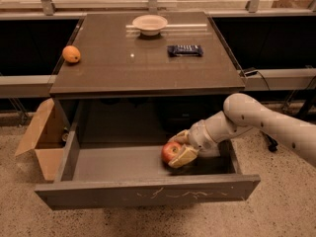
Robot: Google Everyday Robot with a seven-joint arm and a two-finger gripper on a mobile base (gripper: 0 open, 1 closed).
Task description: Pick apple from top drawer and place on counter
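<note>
The red apple (171, 151) with yellowish patches sits inside the open top drawer (148, 193), right of its middle. My gripper (179, 148) reaches into the drawer from the right, and its pale fingers (183, 156) are closed around the apple's right side. The apple is at or just above the drawer floor; I cannot tell which. The glossy dark-brown counter (113, 63) lies above and behind the drawer.
On the counter stand an orange fruit (71, 54) at the left edge, a white bowl (150, 23) at the back and a dark snack packet (184, 50). An open cardboard box (42, 139) stands on the floor left of the drawer.
</note>
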